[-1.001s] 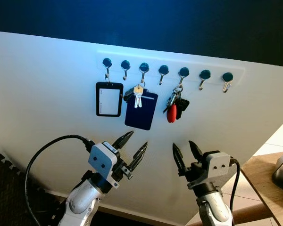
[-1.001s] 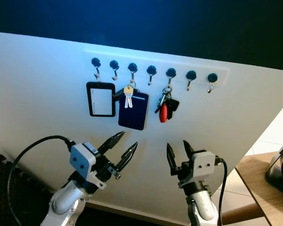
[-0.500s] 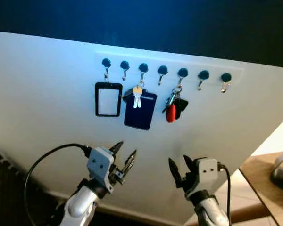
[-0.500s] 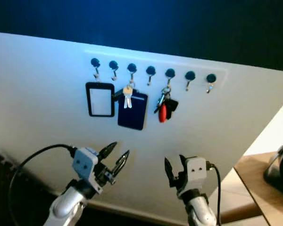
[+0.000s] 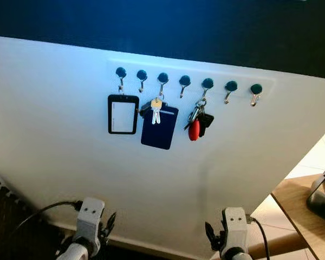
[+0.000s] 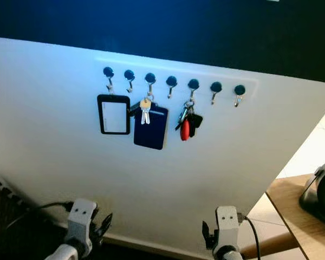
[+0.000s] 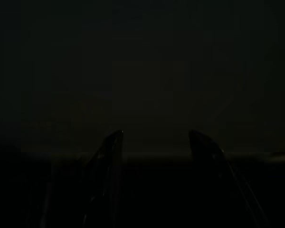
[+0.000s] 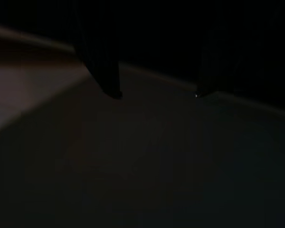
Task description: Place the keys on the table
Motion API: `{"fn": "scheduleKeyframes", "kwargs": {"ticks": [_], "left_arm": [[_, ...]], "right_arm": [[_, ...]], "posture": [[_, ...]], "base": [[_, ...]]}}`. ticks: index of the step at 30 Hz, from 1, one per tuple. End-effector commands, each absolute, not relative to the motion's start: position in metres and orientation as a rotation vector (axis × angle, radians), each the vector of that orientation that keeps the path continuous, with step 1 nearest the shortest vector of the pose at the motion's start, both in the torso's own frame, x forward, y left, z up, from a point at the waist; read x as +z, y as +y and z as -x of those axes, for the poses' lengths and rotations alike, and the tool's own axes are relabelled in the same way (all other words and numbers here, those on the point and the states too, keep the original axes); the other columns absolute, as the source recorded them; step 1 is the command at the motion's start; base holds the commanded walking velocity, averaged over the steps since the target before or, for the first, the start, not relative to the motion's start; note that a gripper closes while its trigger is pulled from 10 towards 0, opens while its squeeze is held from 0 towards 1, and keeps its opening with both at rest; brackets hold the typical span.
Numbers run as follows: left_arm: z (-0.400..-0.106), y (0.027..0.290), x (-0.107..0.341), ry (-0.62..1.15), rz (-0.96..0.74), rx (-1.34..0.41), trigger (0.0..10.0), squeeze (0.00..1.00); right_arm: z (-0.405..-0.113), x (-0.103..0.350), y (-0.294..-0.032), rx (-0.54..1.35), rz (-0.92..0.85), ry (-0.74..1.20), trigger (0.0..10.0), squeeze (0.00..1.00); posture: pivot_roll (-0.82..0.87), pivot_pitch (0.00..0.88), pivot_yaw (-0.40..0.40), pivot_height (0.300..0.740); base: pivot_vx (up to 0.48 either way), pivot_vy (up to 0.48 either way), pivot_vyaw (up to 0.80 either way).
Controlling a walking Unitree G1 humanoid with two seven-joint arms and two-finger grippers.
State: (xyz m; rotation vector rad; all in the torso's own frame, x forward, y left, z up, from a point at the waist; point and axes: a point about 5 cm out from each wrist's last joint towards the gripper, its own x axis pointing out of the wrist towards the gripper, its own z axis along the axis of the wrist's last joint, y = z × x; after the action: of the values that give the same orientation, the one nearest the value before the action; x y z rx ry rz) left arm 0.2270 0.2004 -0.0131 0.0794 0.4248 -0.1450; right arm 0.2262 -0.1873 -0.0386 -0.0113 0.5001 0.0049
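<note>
A bunch of keys with a red fob [image 5: 197, 121] hangs from a dark-knobbed hook [image 5: 207, 83] on the white wall. A second, smaller set of keys [image 5: 155, 110] hangs two hooks to the left, over a dark blue card holder [image 5: 160, 128]. Both grippers are low at the bottom edge of the head views, far below the keys. My left gripper [image 5: 108, 226] and my right gripper [image 5: 210, 236] show only their wrist blocks and finger stubs there. In the dark wrist views the left gripper [image 7: 154, 137] and right gripper [image 8: 156, 94] each have their fingers apart with nothing between them.
A row of several hooks [image 5: 231, 85] crosses the white wall; a black badge holder [image 5: 123, 114] hangs at its left end. A wooden table [image 5: 295, 208] stands at the lower right with a dark grey object [image 5: 323, 193] on it. Black foam matting [image 5: 2, 208] lies at the lower left.
Both arms have dropped from in front of the wall to the bottom edge of the picture. The keys still hang on their hooks.
</note>
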Motion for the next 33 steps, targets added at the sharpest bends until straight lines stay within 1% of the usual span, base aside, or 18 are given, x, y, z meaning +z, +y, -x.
{"fn": "scheduleKeyframes", "kwargs": {"ticks": [1, 3, 4, 5, 6, 7, 9, 14, 15, 16, 18, 20, 21, 22, 23, 26, 33], "left_arm": [[-0.213, 0.201, -0.031, 0.512, -0.053, -0.097, 10.0, 0.00], [-0.211, 0.203, -0.034, 0.527, -0.054, -0.082, 10.0, 0.00], [-0.204, 0.209, -0.045, 0.588, -0.042, -0.004, 10.0, 0.00], [-0.204, 0.209, -0.045, 0.588, -0.042, -0.004, 10.0, 0.00], [-0.199, 0.213, -0.051, 0.619, -0.026, 0.057, 10.0, 0.00], [-0.199, 0.212, -0.050, 0.611, -0.011, 0.067, 10.0, 0.00], [-0.200, 0.211, -0.050, 0.603, -0.001, 0.072, 10.0, 0.00], [-0.206, 0.200, -0.050, 0.579, -0.006, 0.015, 10.0, 0.00], [-0.206, 0.198, -0.050, 0.579, 0.022, 0.005, 10.0, 0.47], [-0.206, 0.197, -0.051, 0.576, 0.042, -0.001, 10.0, 1.00], [-0.207, 0.195, -0.051, 0.572, 0.049, -0.011, 10.0, 1.00], [-0.207, 0.194, -0.052, 0.579, 0.026, -0.002, 10.0, 1.00], [-0.207, 0.194, -0.052, 0.579, 0.026, -0.002, 10.0, 1.00], [-0.207, 0.193, -0.053, 0.586, 0.015, 0.012, 10.0, 0.00], [-0.206, 0.193, -0.054, 0.591, 0.021, 0.024, 10.0, 0.00], [-0.207, 0.192, -0.054, 0.581, 0.035, 0.032, 10.0, 0.00], [-0.205, 0.195, -0.055, 0.593, 0.008, 0.006, 10.0, 0.00]], "right_arm": [[-0.216, -0.049, -0.194, -0.031, 0.031, 0.569, 10.0, 0.00], [-0.215, -0.050, -0.195, -0.038, 0.033, 0.578, 10.0, 0.00], [-0.209, -0.056, -0.199, -0.071, 0.036, 0.627, 10.0, 0.00], [-0.209, -0.056, -0.199, -0.071, 0.036, 0.627, 10.0, 0.00], [-0.202, -0.061, -0.202, -0.095, 0.045, 0.674, 10.0, 0.00], [-0.201, -0.062, -0.203, -0.098, 0.057, 0.682, 10.0, 0.00], [-0.200, -0.063, -0.203, -0.099, 0.065, 0.686, 10.0, 0.00], [-0.206, -0.059, -0.199, -0.054, 0.070, 0.632, 10.0, 0.00], [-0.207, -0.058, -0.198, -0.038, 0.037, 0.619, 10.0, 1.00], [-0.208, -0.057, -0.197, -0.025, 0.025, 0.606, 10.0, 1.00], [-0.207, -0.057, -0.197, -0.015, 0.026, 0.604, 10.0, 1.00], [-0.205, -0.059, -0.203, -0.047, 0.085, 0.640, 10.0, 1.00], [-0.205, -0.059, -0.203, -0.047, 0.085, 0.640, 10.0, 1.00], [-0.203, -0.061, -0.206, -0.060, 0.102, 0.663, 10.0, 0.44], [-0.201, -0.062, -0.207, -0.052, 0.102, 0.669, 10.0, 0.00], [-0.200, -0.062, -0.207, -0.037, 0.109, 0.671, 10.0, 0.00], [-0.198, -0.064, -0.207, -0.051, 0.099, 0.679, 10.0, 0.00]], "posture": [[0.08, 0.063, -0.073, 0.740], [0.08, 0.062, -0.074, 0.740], [0.07, 0.059, -0.077, 0.740], [0.07, 0.059, -0.077, 0.740], [0.06, 0.059, -0.074, 0.740], [0.06, 0.058, -0.073, 0.740], [0.06, 0.058, -0.073, 0.740], [0.06, 0.059, -0.078, 0.740], [0.06, 0.058, -0.078, 0.740], [0.06, 0.058, -0.078, 0.740], [0.06, 0.055, -0.077, 0.740], [0.06, 0.053, -0.084, 0.740], [0.06, 0.053, -0.084, 0.740], [0.05, 0.050, -0.094, 0.740], [0.05, 0.051, -0.098, 0.740], [0.04, 0.050, -0.094, 0.740], [0.04, 0.047, -0.077, 0.740]], "base": [[0.000, 0.000, 0.00], [0.000, 0.000, 0.00], [0.000, 0.000, 0.00], [0.000, 0.000, 0.00], [0.000, 0.000, 0.00], [0.000, 0.000, 0.00], [0.000, 0.000, 0.00], [0.000, 0.000, 0.00], [0.000, 0.000, 0.00], [0.000, 0.000, 0.00], [0.000, 0.000, 0.00], [0.000, 0.000, 0.00], [0.000, 0.000, 0.00], [0.000, 0.000, 0.00], [0.000, 0.000, 0.00], [0.000, 0.000, 0.00], [0.000, 0.000, 0.00]]}}
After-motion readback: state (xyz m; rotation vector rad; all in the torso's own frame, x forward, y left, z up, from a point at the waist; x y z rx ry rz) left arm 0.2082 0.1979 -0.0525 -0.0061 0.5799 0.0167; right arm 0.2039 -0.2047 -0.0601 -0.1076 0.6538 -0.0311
